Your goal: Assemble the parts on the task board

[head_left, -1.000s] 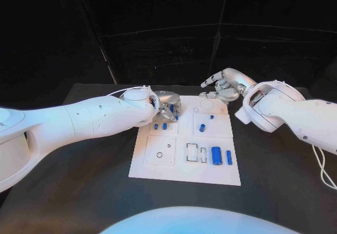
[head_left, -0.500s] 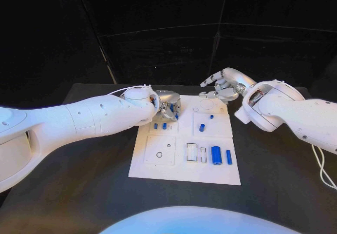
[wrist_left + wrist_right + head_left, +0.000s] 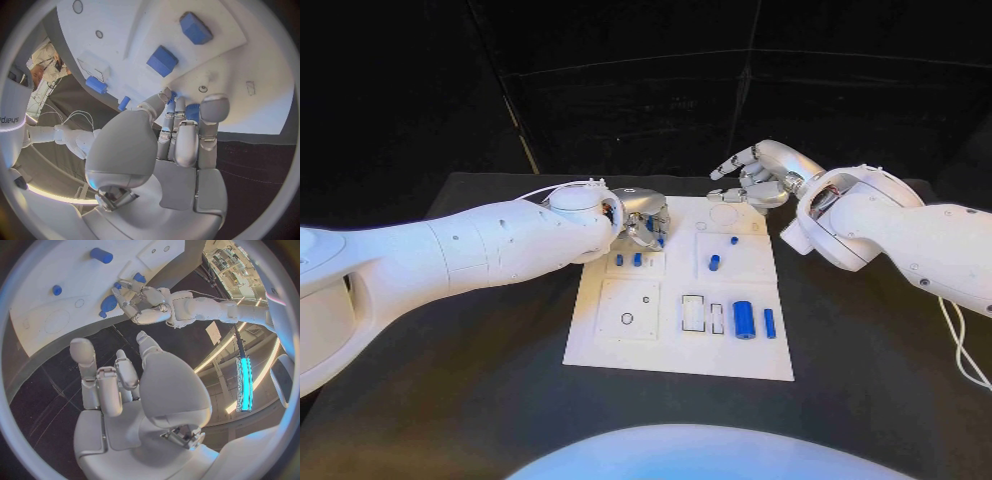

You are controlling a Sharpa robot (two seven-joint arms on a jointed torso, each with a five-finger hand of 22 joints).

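Observation:
The white task board (image 3: pixel 678 345) lies in the middle of the black table. My left hand (image 3: pixel 640 217) hovers over its far left corner and pinches a small blue part (image 3: pixel 191 111) at its fingertips (image 3: pixel 210 107). Two short blue parts (image 3: pixel 629 259) stand just in front of that hand. A blue peg (image 3: pixel 714 262) and a smaller one (image 3: pixel 734 240) sit on the far right panel. A thick blue cylinder (image 3: pixel 744 319) and a thin one (image 3: pixel 770 322) lie near the right edge. My right hand (image 3: pixel 762 176) hangs above the board's far edge, fingers apart and holding nothing.
Empty rectangular slots (image 3: pixel 694 312) and a square panel with a small round hole (image 3: pixel 627 317) lie in the near half of the board. Black table (image 3: pixel 459 390) surrounds the board on all sides. In the right wrist view the left hand (image 3: pixel 142 303) shows over the board (image 3: pixel 37 285).
My left forearm has shifted a little, while its hand stays over the board's far left corner with the blue part. The right hand has not moved.

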